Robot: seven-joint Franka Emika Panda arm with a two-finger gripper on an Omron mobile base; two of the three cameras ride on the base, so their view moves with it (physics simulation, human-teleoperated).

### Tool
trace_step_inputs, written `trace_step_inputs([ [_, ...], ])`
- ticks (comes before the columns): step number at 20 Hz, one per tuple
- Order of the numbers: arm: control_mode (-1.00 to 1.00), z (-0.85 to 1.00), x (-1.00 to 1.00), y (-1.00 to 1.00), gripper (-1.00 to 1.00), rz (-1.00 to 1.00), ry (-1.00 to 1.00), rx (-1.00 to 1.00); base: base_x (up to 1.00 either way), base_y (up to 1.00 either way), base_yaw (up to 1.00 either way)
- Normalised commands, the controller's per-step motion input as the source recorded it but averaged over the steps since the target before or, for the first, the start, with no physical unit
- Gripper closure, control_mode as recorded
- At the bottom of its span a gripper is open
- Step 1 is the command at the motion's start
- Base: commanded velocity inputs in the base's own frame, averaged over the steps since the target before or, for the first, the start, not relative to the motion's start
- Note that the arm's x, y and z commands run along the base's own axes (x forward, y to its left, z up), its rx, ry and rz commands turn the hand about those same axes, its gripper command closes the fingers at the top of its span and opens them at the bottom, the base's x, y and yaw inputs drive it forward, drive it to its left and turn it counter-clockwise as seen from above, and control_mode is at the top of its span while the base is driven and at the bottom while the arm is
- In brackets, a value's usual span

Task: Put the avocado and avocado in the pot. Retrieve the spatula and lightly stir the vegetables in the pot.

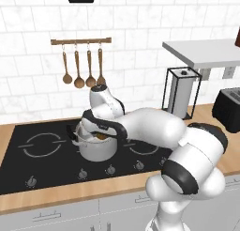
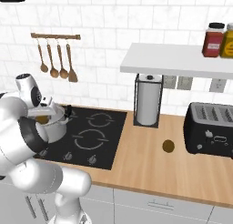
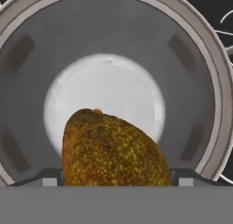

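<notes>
Avocado point(image 3: 113, 150) btwn gripper point(image 3: 116, 175) tips, over pot point(image 3: 200, 50), another point(image 2: 168, 146) on counter point(image 2: 150, 159)

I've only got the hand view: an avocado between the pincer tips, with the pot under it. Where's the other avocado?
Observer: The second avocado lies on the wooden counter, between the paper towel holder and the toaster, touching neither.
Operator: And where does the pot stand?
Observer: The pot stands on the black cooktop, behind the control knobs, with the pincer right over its mouth.
Operator: Anything on the wall behind it?
Observer: Four wooden utensils hang from a rail above the cooktop.
</notes>
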Motion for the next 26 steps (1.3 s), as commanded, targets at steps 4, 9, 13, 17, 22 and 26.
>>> trace_step_inputs([
  [4,-1.0,-0.25,0.05,0.0,-1.0,0.0,0.0,0.0,0.0,0.0,0.0],
  [9,-1.0,-0.03,0.07,0.0,-1.0,0.0,-0.03,0.01,0.0,0.0,0.0],
  [13,-1.0,0.33,-0.01,0.0,-1.0,0.0,-0.01,0.06,0.0,0.0,0.0],
  [17,-1.0,0.37,-0.06,-0.04,-1.0,0.0,-0.01,0.04,0.0,0.0,0.0],
  [22,-1.0,0.82,-0.83,-0.3,-1.0,-0.02,-0.2,0.04,0.0,0.0,0.0],
  [26,-1.0,0.74,-0.88,-0.84,-1.0,-0.16,-0.09,0.06,0.0,0.0,0.0],
])
